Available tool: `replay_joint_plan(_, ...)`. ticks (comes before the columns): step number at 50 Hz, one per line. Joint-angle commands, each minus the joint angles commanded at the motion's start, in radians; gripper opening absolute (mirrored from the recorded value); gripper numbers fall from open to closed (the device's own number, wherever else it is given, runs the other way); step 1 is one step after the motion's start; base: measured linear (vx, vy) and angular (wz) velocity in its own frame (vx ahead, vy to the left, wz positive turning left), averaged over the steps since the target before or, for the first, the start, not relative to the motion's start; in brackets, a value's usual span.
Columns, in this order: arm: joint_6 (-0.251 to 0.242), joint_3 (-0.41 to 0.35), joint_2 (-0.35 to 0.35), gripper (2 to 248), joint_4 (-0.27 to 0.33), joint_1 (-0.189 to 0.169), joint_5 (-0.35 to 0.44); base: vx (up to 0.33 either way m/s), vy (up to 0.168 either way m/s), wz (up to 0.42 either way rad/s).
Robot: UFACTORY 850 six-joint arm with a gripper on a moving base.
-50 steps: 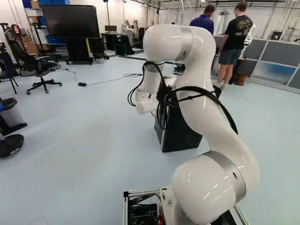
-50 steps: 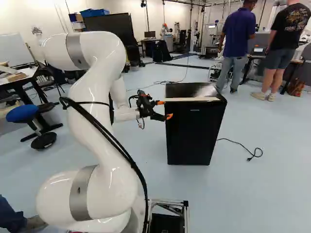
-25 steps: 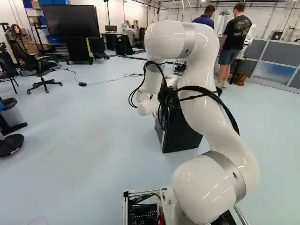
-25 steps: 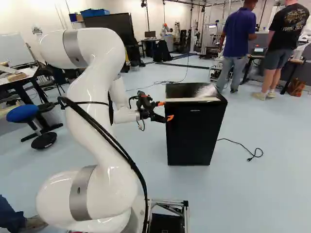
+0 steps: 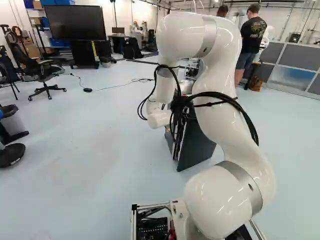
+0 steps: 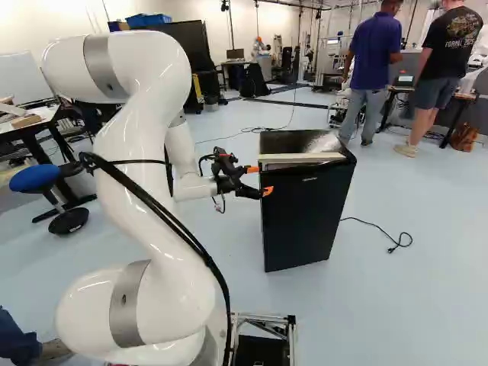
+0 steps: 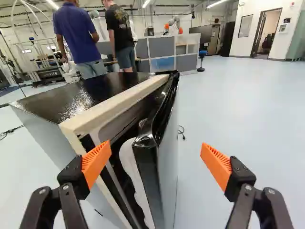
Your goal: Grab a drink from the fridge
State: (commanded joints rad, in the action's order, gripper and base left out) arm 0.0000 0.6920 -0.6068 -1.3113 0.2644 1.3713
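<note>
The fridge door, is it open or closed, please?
Partly open: the wrist view shows the door standing away from the fridge body, its inner side visible.

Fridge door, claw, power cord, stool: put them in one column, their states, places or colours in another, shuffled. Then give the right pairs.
Column one
1. fridge door
2. claw
3. power cord
4. stool

Column two
A. lying loosely curved beside the fridge
B. blue-seated, at the left of the right base view
C. ajar, its inner side partly showing in the wrist view
D. open, its two orange pads well apart

Right pairs: 1-C, 2-D, 3-A, 4-B
</note>
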Motion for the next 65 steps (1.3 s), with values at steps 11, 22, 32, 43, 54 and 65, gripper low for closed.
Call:
replay_joint_plan(11,0.000,-0.064,0.034,247,0.000,0.007,0.000,0.000,0.000,0.000)
replay_joint_plan(22,0.000,-0.113,0.060,247,0.000,-0.008,0.000,0.000,0.000,0.000)
replay_joint_plan(32,0.000,-0.139,0.074,247,0.000,-0.037,0.000,0.000,0.000,0.000)
replay_joint_plan(43,0.000,-0.160,0.085,247,0.000,-0.076,0.000,0.000,0.000,0.000)
replay_joint_plan(54,0.000,-0.177,0.094,247,-0.007,-0.117,0.000,0.000,0.000,0.000)
replay_joint_plan(65,0.000,-0.190,0.101,247,-0.022,-0.160,0.000,0.000,0.000,0.000)
